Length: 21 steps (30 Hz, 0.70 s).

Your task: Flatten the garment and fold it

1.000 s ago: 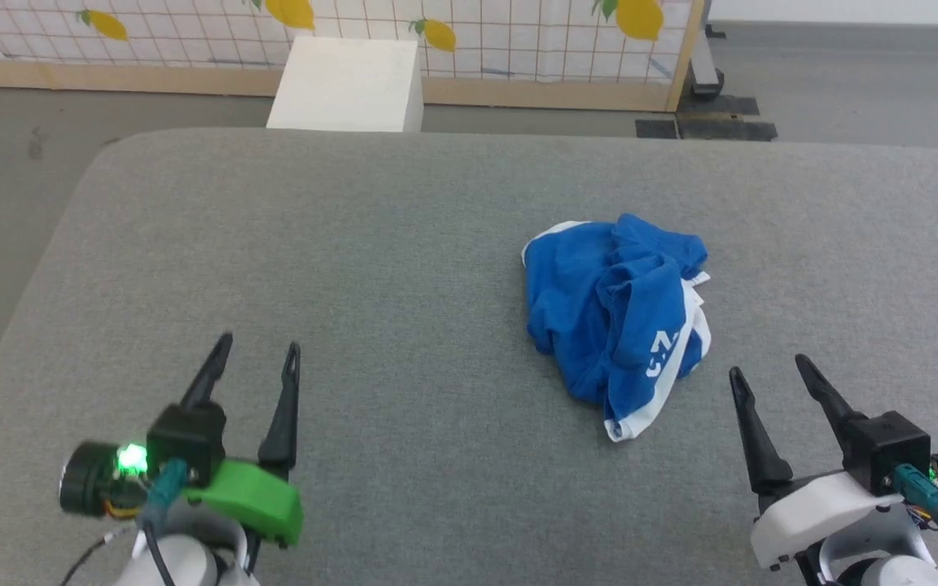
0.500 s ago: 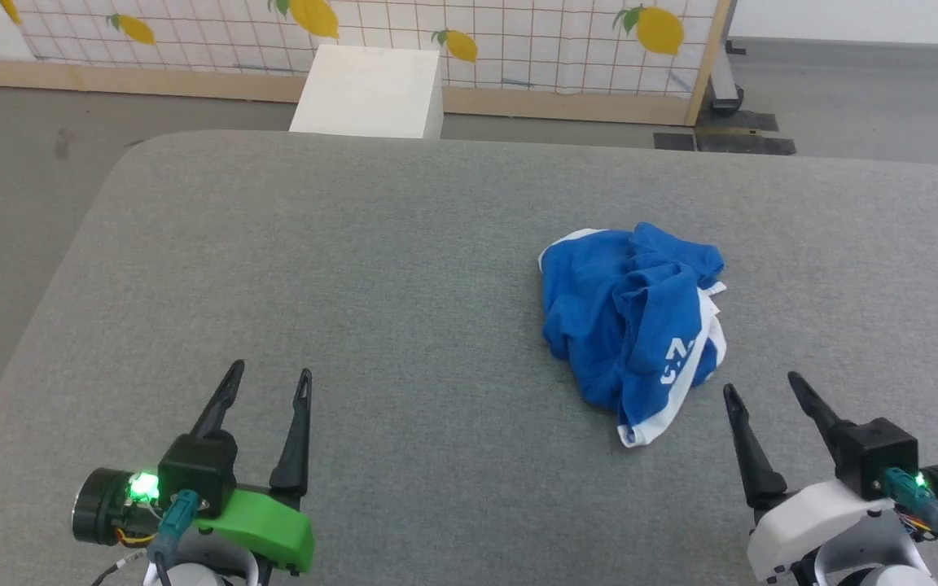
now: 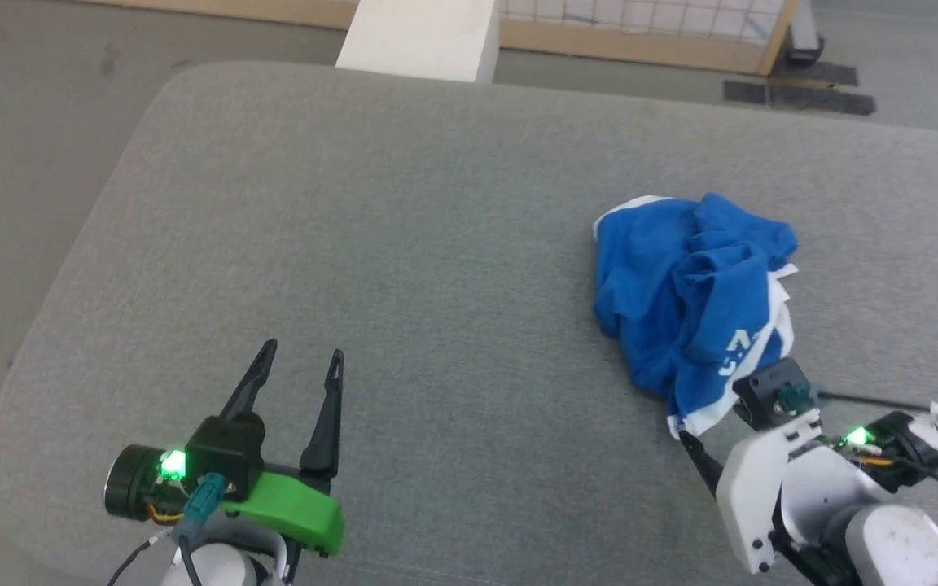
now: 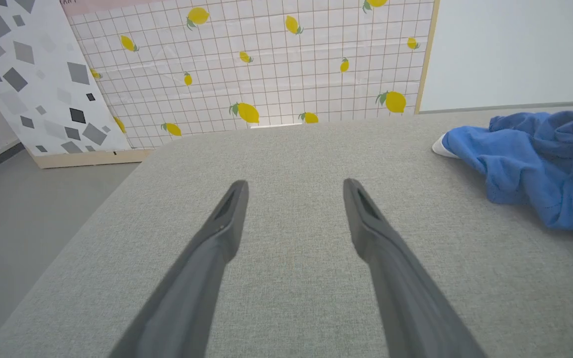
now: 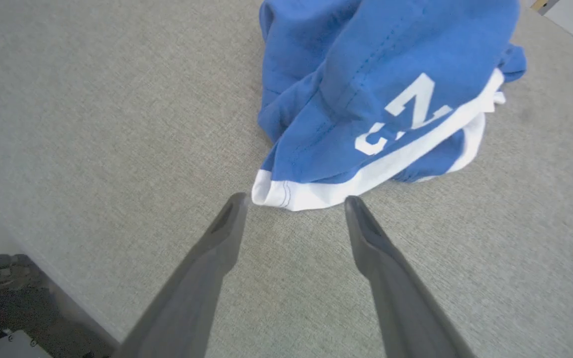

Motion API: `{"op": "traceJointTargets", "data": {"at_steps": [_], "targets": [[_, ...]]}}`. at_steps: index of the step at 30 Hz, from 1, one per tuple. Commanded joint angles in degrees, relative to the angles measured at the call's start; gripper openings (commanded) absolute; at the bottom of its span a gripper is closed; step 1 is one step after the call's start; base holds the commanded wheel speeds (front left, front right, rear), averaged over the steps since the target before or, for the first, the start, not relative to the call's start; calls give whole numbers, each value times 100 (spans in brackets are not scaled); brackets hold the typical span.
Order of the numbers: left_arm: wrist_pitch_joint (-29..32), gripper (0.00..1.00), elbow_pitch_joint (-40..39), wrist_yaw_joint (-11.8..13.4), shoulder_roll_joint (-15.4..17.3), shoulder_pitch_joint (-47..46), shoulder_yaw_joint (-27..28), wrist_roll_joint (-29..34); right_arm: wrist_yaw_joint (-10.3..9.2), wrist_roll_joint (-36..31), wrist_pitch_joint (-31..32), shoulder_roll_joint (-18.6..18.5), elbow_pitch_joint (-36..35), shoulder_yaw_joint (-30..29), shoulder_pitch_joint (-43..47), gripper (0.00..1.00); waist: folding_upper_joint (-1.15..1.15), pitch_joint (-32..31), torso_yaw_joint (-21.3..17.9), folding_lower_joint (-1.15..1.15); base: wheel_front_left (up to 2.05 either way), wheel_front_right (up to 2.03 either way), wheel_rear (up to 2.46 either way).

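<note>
The garment (image 3: 689, 293) is a crumpled heap of bright blue shorts with white trim and a partly folded white number, lying on the right half of the grey padded table (image 3: 396, 203). My right gripper (image 5: 295, 200) is open and tilted down, its fingertips on either side of the garment's (image 5: 366, 74) near white hem, holding nothing. In the head view its white wrist housing (image 3: 750, 488) sits just in front of the heap. My left gripper (image 3: 301, 352) is open and empty at the lower left, far from the garment (image 4: 540, 154).
A white box (image 3: 420, 37) stands on the floor beyond the table's far edge. A lemon-print grid screen (image 4: 266, 64) and a grey-patterned panel (image 4: 28, 79) stand further back. The table's rounded left edge (image 3: 54, 277) drops to grey floor.
The head camera has tilted down and shifted. My right arm has turned and moved in to the garment's near hem, fingers now pointing down. The left gripper stays put.
</note>
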Motion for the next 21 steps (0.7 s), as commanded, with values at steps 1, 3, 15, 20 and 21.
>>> {"op": "traceJointTargets", "data": {"at_steps": [1, 3, 15, 20, 21], "targets": [[-42, 100, 34, -27, -61, -146, -1, 86, -9, 101, 220, -27, 47, 56, -178, 100, 0, 329, 324, 0, 0, 0, 0], [-43, 100, 82, -49, -121, -210, -4, 112, -9, 140, 504, -117, 149, 184, -364, 100, 0, 437, 438, 0, 0, 0, 0], [-44, 100, 251, -211, -538, -525, 112, 341, -9, -15, 871, -168, 1137, 220, -920, 100, 0, 940, 996, 0, 0, 0, 0], [-44, 100, 356, -291, -643, -487, 180, 434, -9, -46, 791, -180, 1346, 230, -870, 0, 0, 893, 1012, 0, 0, 0, 0], [-44, 100, 392, -304, -655, -460, 201, 446, -9, -31, 748, -164, 1349, 217, -863, 0, 0, 841, 992, 0, 0, 0, 0]]}}
